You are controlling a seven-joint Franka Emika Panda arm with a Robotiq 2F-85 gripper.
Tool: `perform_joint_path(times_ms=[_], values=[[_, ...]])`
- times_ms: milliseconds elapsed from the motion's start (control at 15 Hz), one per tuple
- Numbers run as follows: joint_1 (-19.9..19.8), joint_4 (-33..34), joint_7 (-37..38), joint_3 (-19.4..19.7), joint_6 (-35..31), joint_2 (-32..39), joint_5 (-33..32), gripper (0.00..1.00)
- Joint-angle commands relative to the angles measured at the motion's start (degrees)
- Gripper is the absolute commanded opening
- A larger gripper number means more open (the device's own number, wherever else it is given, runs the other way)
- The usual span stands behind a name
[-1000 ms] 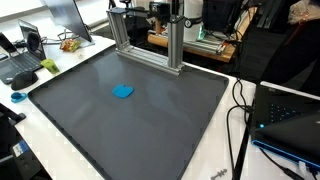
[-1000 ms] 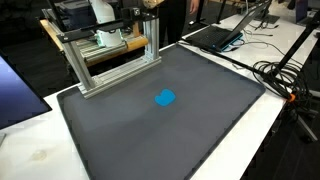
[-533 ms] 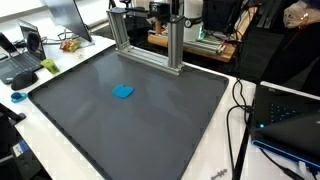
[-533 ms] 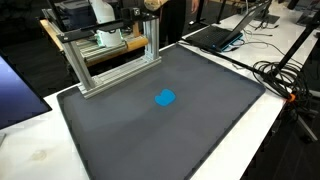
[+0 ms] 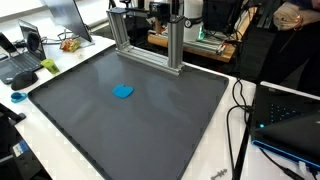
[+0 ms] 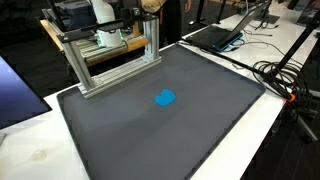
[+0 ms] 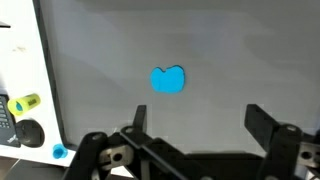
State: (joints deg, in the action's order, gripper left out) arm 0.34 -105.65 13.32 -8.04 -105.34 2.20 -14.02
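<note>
A small flat blue object [image 5: 123, 91] lies on the dark grey mat [image 5: 150, 130], and it shows in both exterior views [image 6: 165, 98]. In the wrist view the blue object [image 7: 168, 80] sits on the mat ahead of my gripper [image 7: 200, 118]. The gripper is open and empty, its two black fingers spread wide, well above the mat. The arm and gripper do not show in either exterior view.
An aluminium frame [image 5: 150, 40] stands at the mat's far edge, also seen in an exterior view [image 6: 110, 60]. Laptops [image 5: 25, 55] [image 6: 225, 35] and cables [image 6: 285, 80] lie on the white table around the mat. A person [image 5: 285, 40] stands beyond the table.
The person at the back has shifted slightly. The blue object and the mat have not moved.
</note>
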Motion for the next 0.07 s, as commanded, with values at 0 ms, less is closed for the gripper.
perform_joint_path(times_ms=[0], values=[[1.6, 0.4, 0.0, 1.6, 0.1, 0.1, 0.1, 1.00]])
